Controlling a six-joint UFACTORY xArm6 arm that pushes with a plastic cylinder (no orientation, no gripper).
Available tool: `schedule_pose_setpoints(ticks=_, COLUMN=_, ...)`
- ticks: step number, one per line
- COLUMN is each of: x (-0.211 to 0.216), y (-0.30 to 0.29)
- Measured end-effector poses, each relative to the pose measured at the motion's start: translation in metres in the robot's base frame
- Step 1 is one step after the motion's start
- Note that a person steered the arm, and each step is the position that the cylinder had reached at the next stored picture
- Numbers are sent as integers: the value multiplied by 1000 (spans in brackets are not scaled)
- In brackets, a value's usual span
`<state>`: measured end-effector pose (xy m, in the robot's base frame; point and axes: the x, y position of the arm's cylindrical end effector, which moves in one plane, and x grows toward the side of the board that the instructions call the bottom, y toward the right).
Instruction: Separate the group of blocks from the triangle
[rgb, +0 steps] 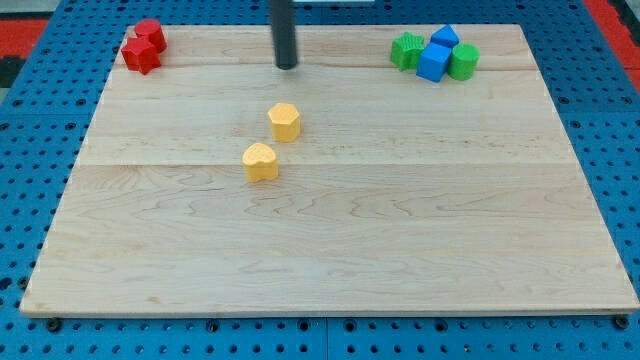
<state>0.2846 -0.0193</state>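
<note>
A cluster sits at the view's top right: a blue triangle (445, 36), a blue cube (434, 61), a green star-shaped block (406, 50) and a green cylinder (463, 61), all touching or nearly so. My tip (287, 66) is at the view's top centre, well left of that cluster and above the yellow hexagon (285, 121). A yellow heart-shaped block (261, 161) lies just below and left of the hexagon. Two red blocks (143, 46) sit together at the view's top left corner; their shapes are hard to make out.
The wooden board (400, 240) lies on a blue pegboard table (30, 150). The cluster sits close to the board's top edge.
</note>
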Motion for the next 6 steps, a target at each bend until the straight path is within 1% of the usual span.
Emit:
schedule_pose_setpoints(ticks=1, x=22, y=76)
schedule_pose_setpoints(ticks=3, x=48, y=236)
schedule_pose_setpoints(ticks=4, x=23, y=294)
schedule_pose_setpoints(ticks=5, x=-16, y=289)
schedule_pose_setpoints(ticks=6, x=-17, y=223)
